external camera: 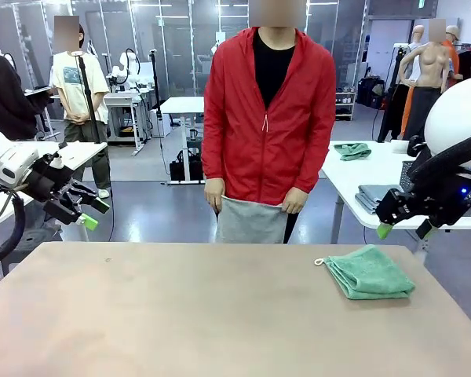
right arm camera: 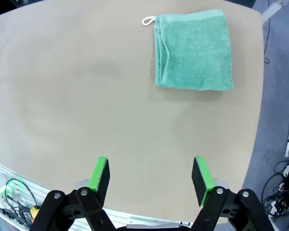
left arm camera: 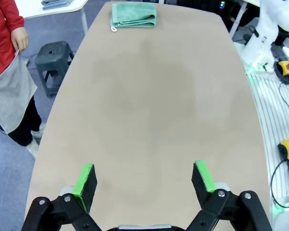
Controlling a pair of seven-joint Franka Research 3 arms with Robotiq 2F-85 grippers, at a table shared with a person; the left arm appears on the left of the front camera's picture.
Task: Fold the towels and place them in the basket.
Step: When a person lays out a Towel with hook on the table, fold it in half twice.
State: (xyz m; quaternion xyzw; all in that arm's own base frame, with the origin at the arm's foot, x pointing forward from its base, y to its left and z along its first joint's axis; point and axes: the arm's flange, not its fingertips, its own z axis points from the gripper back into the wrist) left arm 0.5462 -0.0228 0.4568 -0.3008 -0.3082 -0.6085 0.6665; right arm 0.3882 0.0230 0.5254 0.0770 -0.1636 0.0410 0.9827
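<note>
1. Green-padded fingers of the right gripper (right arm camera: 151, 175) rise from the bottom edge of the right wrist view. The jaws are spread wide, with nothing between them but bare table (right arm camera: 62, 96).
2. Ahead of them, in the upper right of that view, the mint green towel (right arm camera: 195, 50) lies flat on the table. It sits a little right of the gripper's centre line and well apart from the pads.
3. It looks already folded: layered edges stack along its left side, and the cord loop (right arm camera: 147, 20) sticks out at its upper left corner. The outline is too near square to name a long axis with confidence.
4. In the front view the towel sits at lower right. The right gripper hangs above it and slightly to the right, near the table's right edge.
5. At the left edge of the front view, the left gripper (external camera: 94, 214) is also wide open and empty, the whole table-width away from the towel. In the left wrist view the towel is a small patch at the top of the frame.
6. My judgement is that the right arm is much the nearer, so the pick falls to it: forward and down onto the stacked edge.
7. At the far side, a person's hands (external camera: 214, 196) hold a grey cloth (external camera: 250, 222) at waist height, off the table. It is probably the second towel.
</note>
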